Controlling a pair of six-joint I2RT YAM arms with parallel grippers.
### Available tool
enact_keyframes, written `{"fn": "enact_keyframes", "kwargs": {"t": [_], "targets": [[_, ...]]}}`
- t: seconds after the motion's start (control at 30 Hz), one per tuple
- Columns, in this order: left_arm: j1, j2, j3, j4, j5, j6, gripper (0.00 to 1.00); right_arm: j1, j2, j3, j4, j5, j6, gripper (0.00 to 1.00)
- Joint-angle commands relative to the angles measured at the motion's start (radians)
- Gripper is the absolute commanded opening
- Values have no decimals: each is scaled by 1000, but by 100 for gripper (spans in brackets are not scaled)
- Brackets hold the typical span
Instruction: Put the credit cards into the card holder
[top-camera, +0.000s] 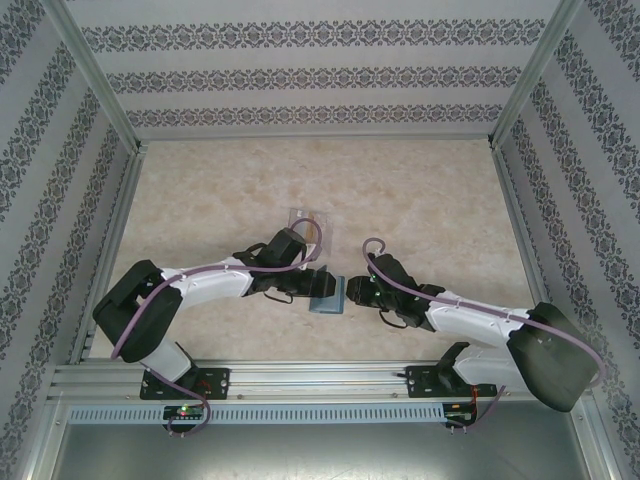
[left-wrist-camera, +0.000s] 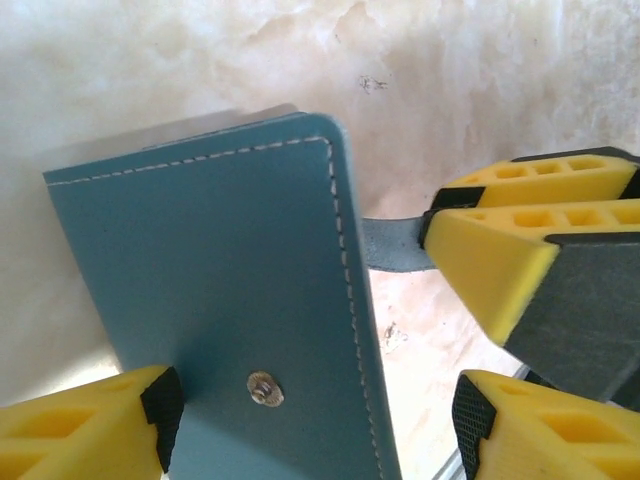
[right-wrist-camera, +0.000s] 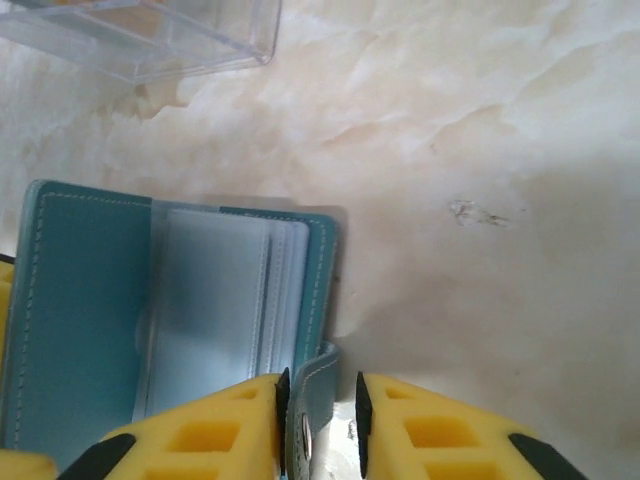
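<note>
table (top-camera: 420, 200): pale marbled top, under both sets of fingers.
left arm (top-camera: 200, 285): reaches in from the left; its tip meets the right arm (top-camera: 470, 320) mid-table.
card holder (left-wrist-camera: 220, 270): teal, white stitching. It sits between the two grippers. Stitched outer cover lies between the left fingers. Open side faces the right wrist camera, just ahead of and left of the right fingers.
pockets (right-wrist-camera: 215, 300): grey-blue sleeves inside the holder, stacked, ahead of the right fingers' left pad.
clear case (right-wrist-camera: 170, 40): transparent box on the table, well beyond the right fingers, apart from the holder. Orange-tan tint shows through the wall; can't tell if it's cards.
left gripper (left-wrist-camera: 315, 405): fingers (left-wrist-camera: 80, 425) spread wide. One pad is at the cover's near corner, the other stands clear of the cover's edge. Not clamping.
right gripper (right-wrist-camera: 320, 390): fingers (right-wrist-camera: 450, 440) set narrow, one on each side of the strap tab. Can't tell whether they pinch it.
strap tab (left-wrist-camera: 392, 245): teal flap off the holder's edge, running in between the right fingers.
snap stud (left-wrist-camera: 265, 388): metal, on the outer cover, between the left fingers.
</note>
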Motion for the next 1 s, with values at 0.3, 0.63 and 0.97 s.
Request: {"fn": "enact_keyframes", "kwargs": {"t": [0.3,0.63,0.97], "targets": [[-85,108,89,-45,-83,117,88,-46,-93,-31,-32,-46,4,34],[-86,17,126,-138,-138,83,87,-198,-298,-100,-144,-91,10,39],[-102,2,198,-226,-191,42,66,-402,-222,-83,-125,-307,-65,43]]}}
